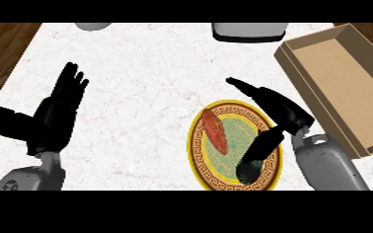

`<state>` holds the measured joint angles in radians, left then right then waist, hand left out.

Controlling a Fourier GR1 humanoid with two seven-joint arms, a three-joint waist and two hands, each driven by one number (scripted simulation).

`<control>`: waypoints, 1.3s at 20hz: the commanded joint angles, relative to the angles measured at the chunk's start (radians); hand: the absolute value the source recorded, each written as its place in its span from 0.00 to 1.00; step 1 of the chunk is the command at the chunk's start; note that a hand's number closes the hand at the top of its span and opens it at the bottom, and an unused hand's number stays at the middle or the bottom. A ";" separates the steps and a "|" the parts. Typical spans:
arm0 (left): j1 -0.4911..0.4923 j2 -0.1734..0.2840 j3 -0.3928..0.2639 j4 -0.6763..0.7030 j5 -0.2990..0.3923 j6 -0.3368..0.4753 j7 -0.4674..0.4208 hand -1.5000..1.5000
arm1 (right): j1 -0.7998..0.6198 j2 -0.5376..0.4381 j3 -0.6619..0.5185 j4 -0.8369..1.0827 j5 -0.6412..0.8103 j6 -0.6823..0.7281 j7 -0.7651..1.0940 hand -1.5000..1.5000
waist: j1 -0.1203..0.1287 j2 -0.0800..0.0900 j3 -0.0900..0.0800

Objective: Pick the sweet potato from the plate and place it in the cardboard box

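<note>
Sweet potato (215,132) lies on the left half of the plate (206,177), long and reddish, slanting from the plate's upper-left rim toward its middle, untouched by either hand.

Head view: the right hand (280,109) hangs over the plate's right side, fingers spread and holding nothing; the thumb (256,150) reaches down across the plate's green centre, just right of the sweet potato, while the other fingers point up past the plate's upper-right rim. The cardboard box (342,119) sits just right of the plate, its open top facing up, its near wall close to the right forearm. The left hand (59,109) rests well left of the plate on the white table (146,69), fingers straight and up.

As I judge it, the step in hand is the approach before the grasp. The next move calls for shifting the right hand leftward over the sweet potato, lining the fingers along its length, and closing round it before lifting toward the box.
</note>
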<state>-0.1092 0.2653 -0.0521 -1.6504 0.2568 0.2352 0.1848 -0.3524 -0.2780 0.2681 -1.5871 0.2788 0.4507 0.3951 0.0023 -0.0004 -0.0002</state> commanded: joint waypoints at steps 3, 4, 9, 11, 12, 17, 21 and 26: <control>0.000 -0.022 0.053 0.081 -0.005 -0.071 -0.060 0.50 | 0.073 0.004 -0.043 0.002 0.084 -0.020 -0.109 0.00 | -0.003 0.000 0.000; 0.053 -0.039 -0.017 -0.112 -0.038 0.002 0.078 0.50 | 0.029 0.086 0.015 0.075 0.140 -0.077 -0.070 0.00 | 0.004 0.000 0.001; 0.032 -0.060 0.054 0.027 -0.057 -0.065 -0.046 0.50 | 0.097 0.113 0.008 -0.011 0.164 -0.034 -0.033 0.00 | -0.003 0.000 0.000; -0.017 -0.059 0.063 0.007 -0.064 -0.058 0.027 0.50 | 0.075 0.110 -0.040 -0.061 0.123 0.033 0.011 0.00 | -0.003 0.000 0.000; -0.002 -0.043 0.070 -0.035 -0.045 -0.074 0.065 0.50 | 0.049 0.151 -0.007 0.094 0.198 -0.056 -0.089 0.00 | 0.001 0.000 0.000; 0.037 -0.093 0.046 -0.033 -0.096 -0.071 0.011 0.50 | 0.002 0.164 -0.024 0.214 0.255 -0.059 -0.149 0.00 | 0.003 0.001 0.000; -0.025 -0.098 0.084 0.051 -0.092 -0.082 -0.007 0.50 | 0.077 0.134 -0.015 0.187 0.308 -0.079 -0.190 0.00 | -0.001 0.001 0.000; 0.012 -0.125 0.081 0.024 -0.110 -0.098 -0.014 0.50 | 0.038 0.225 -0.001 0.227 0.356 -0.100 -0.150 0.00 | 0.000 0.001 0.000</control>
<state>-0.1076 0.1608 0.0276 -1.6407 0.1579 0.1463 0.1940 -0.3184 -0.0971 0.2450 -1.4185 0.5808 0.3984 0.2709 0.0021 -0.0002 0.0000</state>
